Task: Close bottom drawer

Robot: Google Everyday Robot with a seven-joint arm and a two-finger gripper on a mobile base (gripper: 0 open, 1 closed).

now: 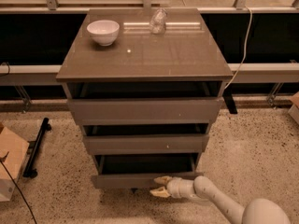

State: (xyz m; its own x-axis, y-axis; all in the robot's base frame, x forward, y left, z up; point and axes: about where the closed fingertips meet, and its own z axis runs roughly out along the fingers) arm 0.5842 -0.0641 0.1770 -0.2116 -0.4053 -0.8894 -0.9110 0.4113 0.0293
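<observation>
My gripper (154,186) sits low at the bottom drawer (124,180) front, placed to push it shut. My fingers are spread apart, gripping nothing.

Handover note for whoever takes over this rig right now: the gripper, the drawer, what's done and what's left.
Gripper: open and holding nothing, low at the right part of the bottom drawer front. Contact is unclear.
Bottom drawer: pulled out, with its dark interior showing and its front ahead of the middle drawer.
Done: the gripper is in place at the front.
Left: push the front in until it closes.
</observation>
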